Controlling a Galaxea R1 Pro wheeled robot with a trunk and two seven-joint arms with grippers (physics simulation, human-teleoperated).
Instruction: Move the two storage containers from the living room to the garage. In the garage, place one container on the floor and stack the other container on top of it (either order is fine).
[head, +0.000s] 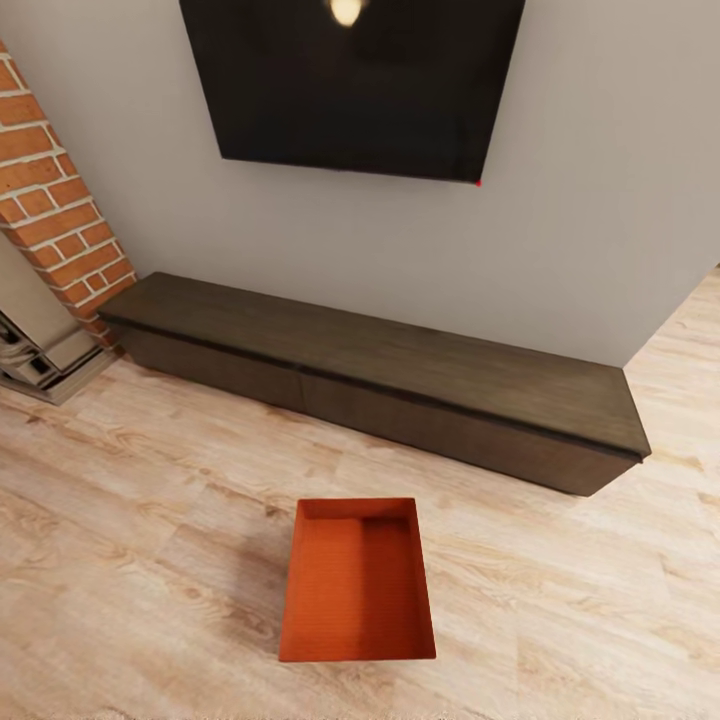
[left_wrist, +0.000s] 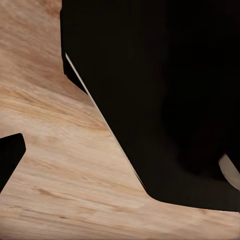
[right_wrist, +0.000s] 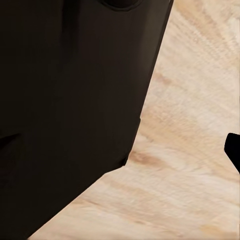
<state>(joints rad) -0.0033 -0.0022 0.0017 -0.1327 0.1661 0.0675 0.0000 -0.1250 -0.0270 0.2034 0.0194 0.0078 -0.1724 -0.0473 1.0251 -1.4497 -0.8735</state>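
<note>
One orange-red storage container (head: 357, 585) stands open-topped and empty on the light wood planks (head: 150, 520) of the living room, close in front of me and near the middle of the head view. In the left wrist view a single dark fingertip (left_wrist: 10, 154) pokes in over the planks. The right wrist view likewise has one dark fingertip (right_wrist: 233, 150) at its edge. Nothing is held at either fingertip, and the opposite fingers are lost against dark bodywork. The garage is out of view.
A long low dark-wood TV bench (head: 400, 375) runs along the grey wall behind the container, under a black TV (head: 350, 80). A red brick column (head: 60, 220) and a grey unit (head: 35, 340) stand at the left. Planks continue past the wall's right end (head: 690, 330).
</note>
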